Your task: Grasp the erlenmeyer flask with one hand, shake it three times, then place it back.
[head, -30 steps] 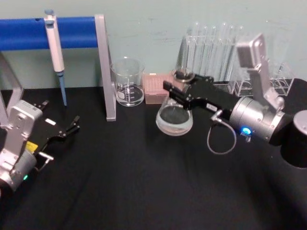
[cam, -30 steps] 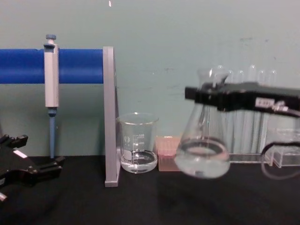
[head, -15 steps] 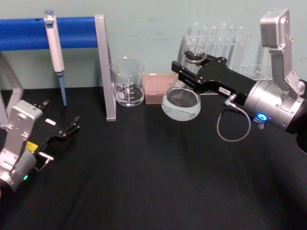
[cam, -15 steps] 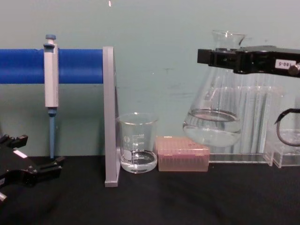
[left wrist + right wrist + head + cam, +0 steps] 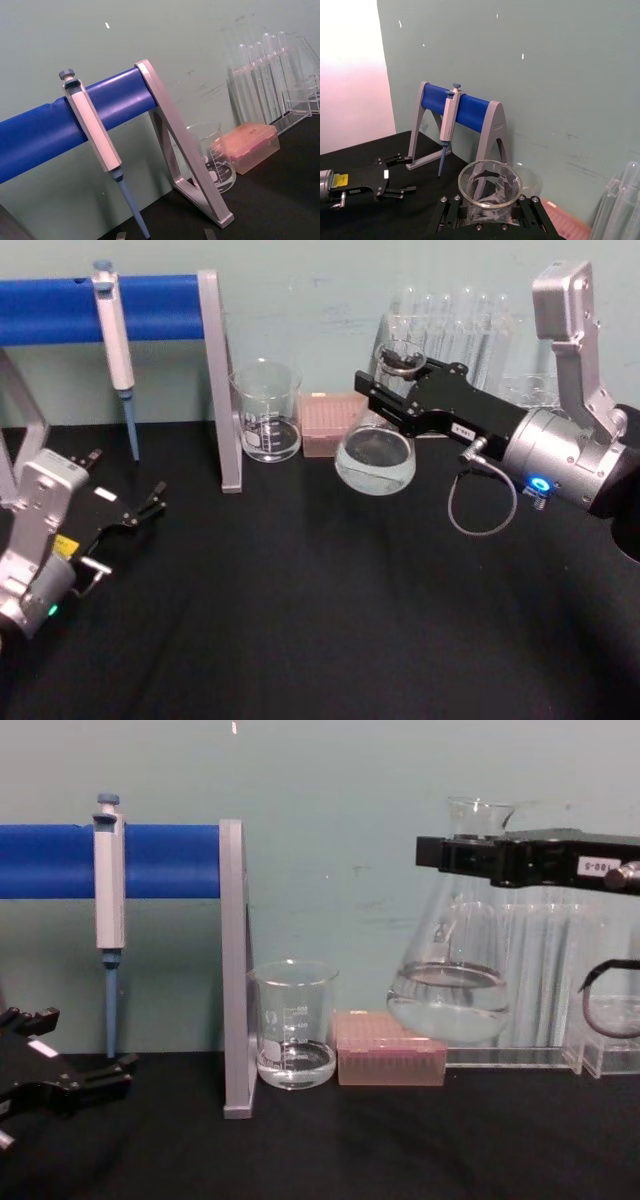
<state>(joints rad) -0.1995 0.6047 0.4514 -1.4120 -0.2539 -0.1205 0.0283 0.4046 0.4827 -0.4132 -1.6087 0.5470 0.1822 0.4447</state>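
Left gripper (image 5: pixel 128 480) sits low at the table's (image 5: pixel 300 630) left edge. Its jaws are spread wide and hold nothing. In the right wrist view both black fingers (image 5: pixel 396 159) show apart, over the black top.

Behind it is a stand with a blue bar (image 5: pixel 160 306) and grey legs. A pipette (image 5: pixel 114 335) hangs on the bar, tip down, clear of the table.

Right of the stand's grey leg stands a beaker (image 5: pixel 266 412), upright, with a little clear liquid in the bottom. Just beside it is a pink box (image 5: pixel 326 424) against the back wall.

Next comes the flask (image 5: pixel 376 452), up in the air and not touching the table. In the chest view its round base overlaps the top right corner of the pink box and reaches out to the box's right. It is about upright. Clear liquid fills the lower part, with the surface close to level.

Right gripper (image 5: pixel 388 382) reaches in from the right, with its jaws closed around the flask neck just under the rim. The rim sticks up above the black fingers. The right wrist view looks down into the open mouth of the flask between them. A white label is on the gripper body, and a grey cable (image 5: pixel 478 512) loops under the silver wrist.

Test tubes (image 5: pixel 448 332) stand in a clear rack behind the flask and gripper, at the wall.
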